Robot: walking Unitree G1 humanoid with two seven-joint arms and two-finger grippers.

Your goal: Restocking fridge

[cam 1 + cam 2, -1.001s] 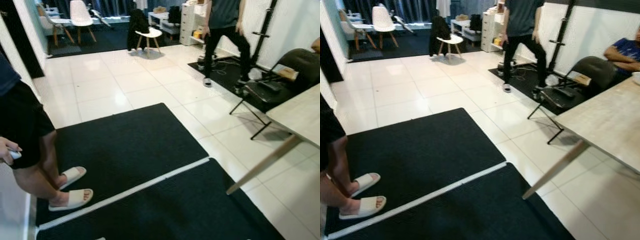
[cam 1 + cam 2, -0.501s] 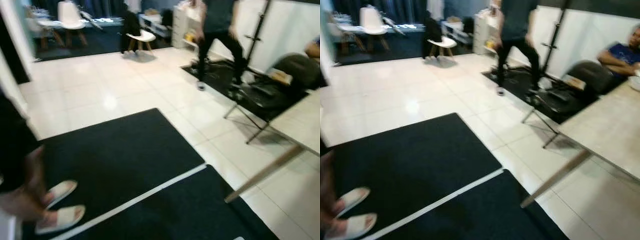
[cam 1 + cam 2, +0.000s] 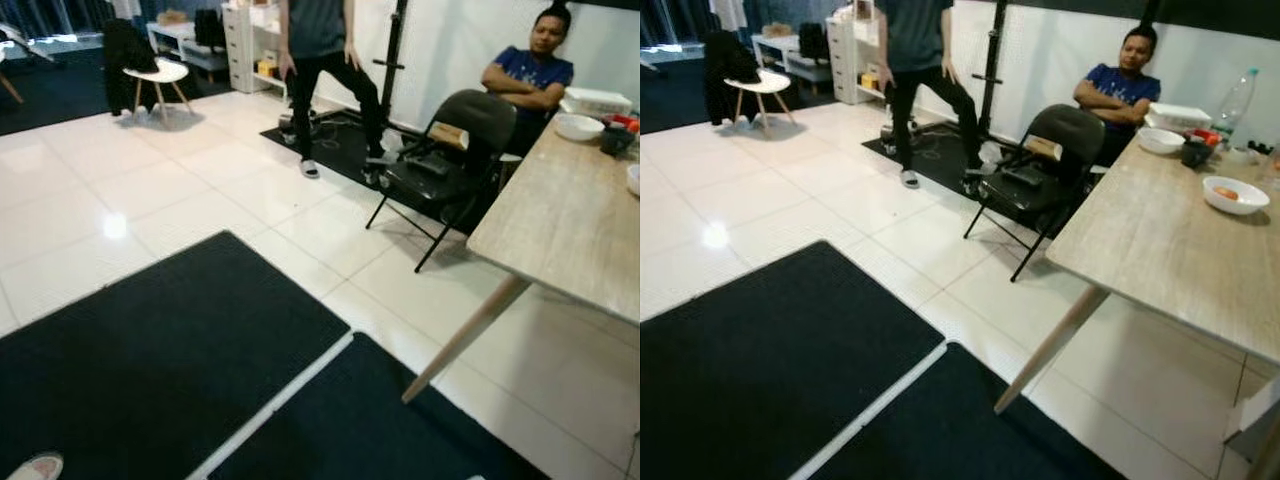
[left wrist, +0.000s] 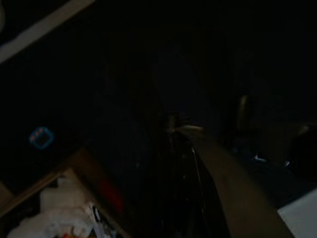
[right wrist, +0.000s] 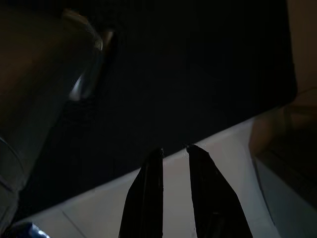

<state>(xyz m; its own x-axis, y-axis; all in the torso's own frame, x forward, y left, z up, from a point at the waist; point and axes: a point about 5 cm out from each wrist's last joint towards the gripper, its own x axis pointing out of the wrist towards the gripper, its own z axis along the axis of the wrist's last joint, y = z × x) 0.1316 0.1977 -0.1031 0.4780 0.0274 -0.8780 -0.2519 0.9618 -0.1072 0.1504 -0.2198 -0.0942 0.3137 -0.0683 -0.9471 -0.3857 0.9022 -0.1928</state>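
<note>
Food for the fridge sat at the table's [image 3: 1160, 240] far right edge, well ahead of the right gripper [image 5: 173, 151], whose narrowly parted fingers held nothing

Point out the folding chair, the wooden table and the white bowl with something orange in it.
Folding chair [image 3: 1065, 130]: right eye view, on the backrest.
Wooden table [image 3: 1160, 250]: right eye view, on the bare tabletop.
White bowl [image 3: 1250, 204]: right eye view, on its outer wall near the rim.
</note>
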